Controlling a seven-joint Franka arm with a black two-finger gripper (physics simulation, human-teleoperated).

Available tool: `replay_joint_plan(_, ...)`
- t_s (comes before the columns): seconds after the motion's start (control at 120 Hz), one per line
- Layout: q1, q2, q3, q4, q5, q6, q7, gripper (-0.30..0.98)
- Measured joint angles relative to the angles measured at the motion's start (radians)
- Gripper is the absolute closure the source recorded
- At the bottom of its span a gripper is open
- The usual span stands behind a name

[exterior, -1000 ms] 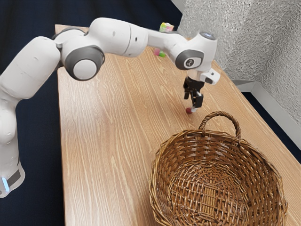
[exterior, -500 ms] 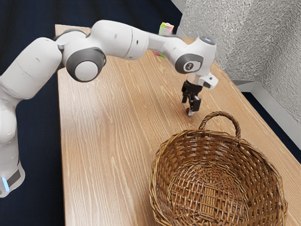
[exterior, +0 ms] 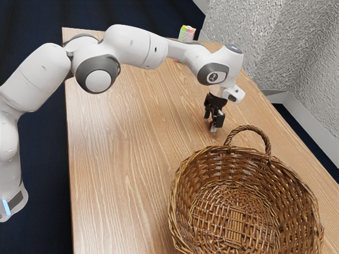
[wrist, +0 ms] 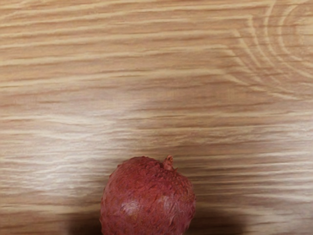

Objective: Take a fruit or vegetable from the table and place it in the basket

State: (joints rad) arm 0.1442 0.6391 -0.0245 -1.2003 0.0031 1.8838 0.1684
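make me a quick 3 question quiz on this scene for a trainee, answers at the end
1. Multiple choice: what is at the red fruit?
a) a lid
b) the robot's hand
c) a bowl
2. Fill in the blank: on the side nearer the hand, the woven basket has a raised, looped ____.
3. True or false: the red fruit lies inside the woven basket.

Key: 1 b; 2 handle; 3 false

Arm [exterior: 135, 46] is wht, smooth, rounded segs w/ dk-grey joint trim. Well apart from jaws, big grey ring [exterior: 81, 71] w/ wht disc [exterior: 98, 81]. Just above jaws: grey patch [exterior: 204, 74] w/ small round blk/wht logo [exterior: 214, 77], wht boxy housing [exterior: 233, 94] w/ dk spot. Jaws blk, angular. Farthest from jaws, lt-blue strip [exterior: 6, 207].
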Motion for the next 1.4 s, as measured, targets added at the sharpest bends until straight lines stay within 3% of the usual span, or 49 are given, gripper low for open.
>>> replay_joint_plan(0.55, -0.002, 0.008, -0.003, 0.003, -0.001, 0.036, 0.007, 0.24)
replay_joint_plan(0.85, -0.002, 0.009, -0.003, 0.003, 0.002, 0.044, 0.009, 0.52)
replay_joint_plan(1.4, -0.010, -0.014, -0.007, 0.023, 0.006, 0.045, 0.007, 0.56)
